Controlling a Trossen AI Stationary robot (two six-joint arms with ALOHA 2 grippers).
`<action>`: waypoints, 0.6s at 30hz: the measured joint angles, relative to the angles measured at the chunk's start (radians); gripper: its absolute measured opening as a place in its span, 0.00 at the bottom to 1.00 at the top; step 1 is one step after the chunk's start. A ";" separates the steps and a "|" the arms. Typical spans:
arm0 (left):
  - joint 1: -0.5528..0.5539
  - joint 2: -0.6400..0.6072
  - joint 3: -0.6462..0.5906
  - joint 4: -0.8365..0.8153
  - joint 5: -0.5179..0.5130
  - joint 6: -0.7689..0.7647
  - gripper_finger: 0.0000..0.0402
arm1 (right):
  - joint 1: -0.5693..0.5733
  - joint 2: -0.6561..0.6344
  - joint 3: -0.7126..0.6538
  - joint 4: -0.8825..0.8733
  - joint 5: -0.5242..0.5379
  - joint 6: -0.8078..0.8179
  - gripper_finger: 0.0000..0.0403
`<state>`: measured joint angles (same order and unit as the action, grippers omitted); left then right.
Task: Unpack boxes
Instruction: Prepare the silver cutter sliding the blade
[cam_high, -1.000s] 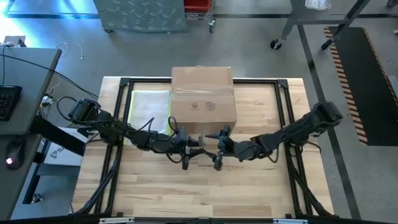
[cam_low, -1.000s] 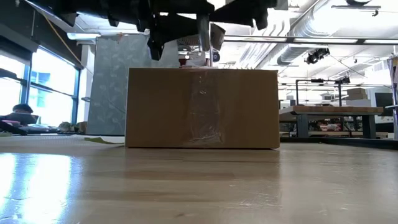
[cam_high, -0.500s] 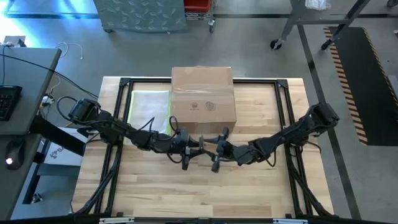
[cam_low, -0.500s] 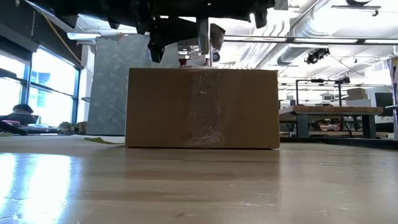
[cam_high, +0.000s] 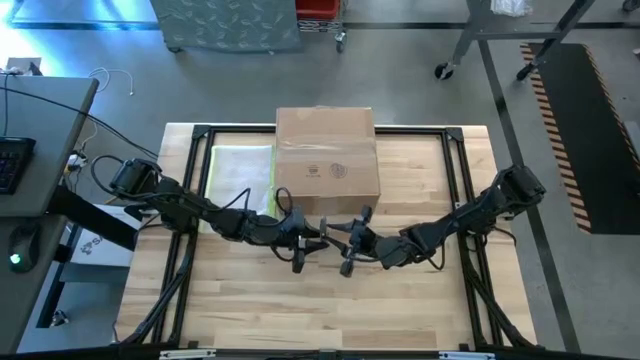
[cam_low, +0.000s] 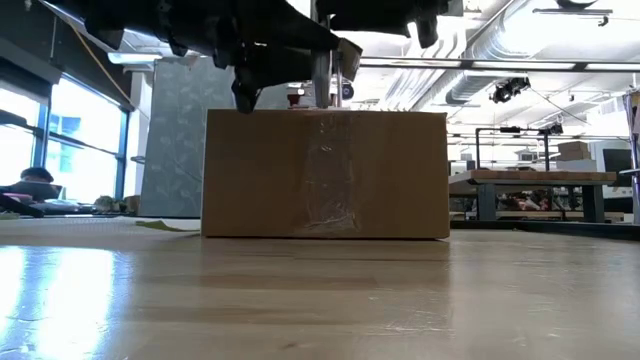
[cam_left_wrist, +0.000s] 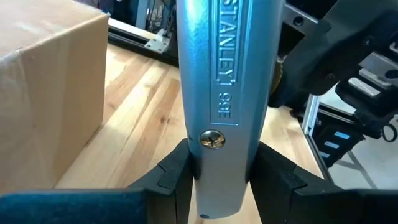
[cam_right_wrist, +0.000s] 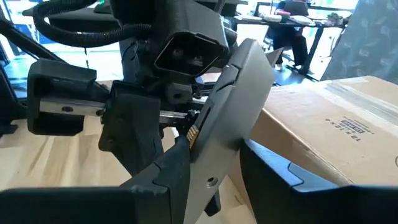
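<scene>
While both grippers clamp one utility knife (cam_left_wrist: 219, 99), the carton (cam_high: 326, 155) sits sealed at upper centre of the table (cam_high: 420, 300).

Left gripper (cam_high: 300, 240) and right gripper (cam_high: 350, 240) meet below the carton. Step judged: handing over or readying the knife; next, cut the tape (cam_low: 330, 180).

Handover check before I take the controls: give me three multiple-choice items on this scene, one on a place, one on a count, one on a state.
1. Where is the cardboard box?
A. far half of the table, near the middle
B. near right corner
C. on the floor

2. How many grippers hold the utility knife?
A. none
B. one
C. two

3. The box's flaps are:
A. open
B. taped shut
C. torn off

Answers: 1 A, the high view shows it there. 2 C, left gripper and right gripper both clamp it in their wrist views. 3 B, tape crosses the closed top.
</scene>
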<state>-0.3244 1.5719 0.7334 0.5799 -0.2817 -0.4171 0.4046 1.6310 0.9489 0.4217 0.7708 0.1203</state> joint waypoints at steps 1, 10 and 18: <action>0.000 0.000 0.000 -0.001 0.000 0.000 0.26 | 0.000 0.000 0.000 0.000 0.000 0.008 0.29; -0.001 0.000 0.000 -0.019 -0.010 0.006 0.26 | -0.003 0.000 0.000 0.004 0.000 0.039 0.29; -0.008 0.004 -0.003 -0.064 0.005 0.020 0.26 | -0.008 -0.005 0.001 0.052 0.146 0.112 0.30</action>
<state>-0.3325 1.5755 0.7300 0.5161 -0.2772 -0.3976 0.3967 1.6257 0.9497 0.4735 0.9171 0.2325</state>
